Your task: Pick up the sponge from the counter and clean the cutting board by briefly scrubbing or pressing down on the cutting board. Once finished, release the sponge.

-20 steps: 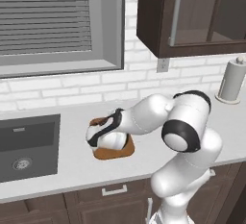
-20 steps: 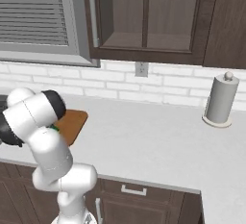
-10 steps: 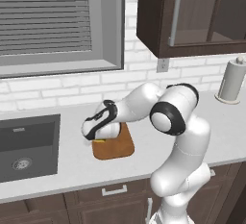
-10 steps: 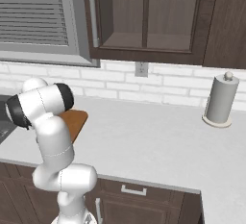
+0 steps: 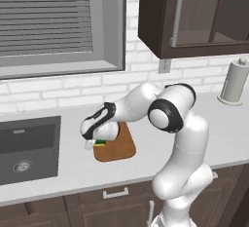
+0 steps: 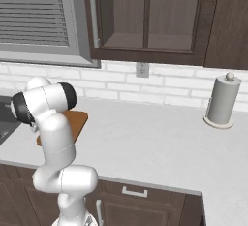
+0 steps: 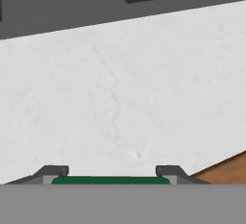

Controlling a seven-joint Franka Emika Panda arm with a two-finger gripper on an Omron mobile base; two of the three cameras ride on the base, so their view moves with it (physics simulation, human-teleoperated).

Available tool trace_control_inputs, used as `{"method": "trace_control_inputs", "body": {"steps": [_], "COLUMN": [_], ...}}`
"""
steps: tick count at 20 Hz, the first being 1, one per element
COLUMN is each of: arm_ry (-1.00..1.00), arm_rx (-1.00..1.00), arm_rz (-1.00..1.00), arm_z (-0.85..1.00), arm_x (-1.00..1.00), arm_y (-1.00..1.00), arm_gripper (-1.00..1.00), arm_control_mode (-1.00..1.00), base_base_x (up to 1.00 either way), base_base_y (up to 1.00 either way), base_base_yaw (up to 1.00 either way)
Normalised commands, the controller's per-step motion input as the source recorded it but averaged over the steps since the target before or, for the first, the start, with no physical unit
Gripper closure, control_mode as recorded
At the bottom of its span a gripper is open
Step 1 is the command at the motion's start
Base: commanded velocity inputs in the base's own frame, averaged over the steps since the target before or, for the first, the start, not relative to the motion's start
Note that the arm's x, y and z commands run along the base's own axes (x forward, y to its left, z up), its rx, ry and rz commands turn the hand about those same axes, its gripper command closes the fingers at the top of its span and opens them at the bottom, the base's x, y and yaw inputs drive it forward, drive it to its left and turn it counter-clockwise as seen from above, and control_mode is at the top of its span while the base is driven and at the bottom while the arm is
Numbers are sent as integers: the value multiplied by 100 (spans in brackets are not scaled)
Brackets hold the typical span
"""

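- Pincer [image 7: 111,176] is closed on the sponge [image 7: 110,180]: in the hand view the dark green top spans the gap between the two tips, with no slack visible on either side.
- In the left base view the sponge [image 5: 100,142] shows as a green-and-yellow sliver under the hand, at the left edge of the board [image 5: 118,145], toward the sink [image 5: 26,148].
- Change over the last second: the arm has swung left, carrying the hand from over the middle of the board to its sink-side edge. The board itself has not shifted on the counter [image 5: 63,170].
- The hand view now looks mostly over bare counter, with only a brown corner of the board [image 7: 226,171] at lower right. This agrees with the hand sitting at or just past the board's edge.
- Cannot tell from these views whether the sponge is pressed onto the wood or held just above it.
- Judgement: this looks like the outer end of a scrubbing stroke, so the cleaning step is probably under way or near done.
- Release not yet made; grip intact.
- Risk: if the hand goes further toward the sink, the sponge would be let go on the counter, off the board.
- Right base view: the arm hides the hand; the board's [image 6: 78,122] right part shows behind it.
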Motion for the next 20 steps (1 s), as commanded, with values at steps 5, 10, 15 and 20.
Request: {"method": "trace_control_inputs", "body": {"steps": [5,10,15,20], "arm_ry": [0,0,0,2], "arm_rx": [5,0,0,0], "arm_rz": [1,0,0,0], "arm_z": [-20,-10,-4,0], "arm_x": [26,62,85,100], "arm_y": [-21,-29,-31,-41], "arm_gripper": [100,100,100,100], "arm_control_mode": [-100,-100,-100,-100], "base_base_x": [0,0,0,0], "base_base_y": [0,0,0,0], "base_base_yaw": [0,0,0,0]}}
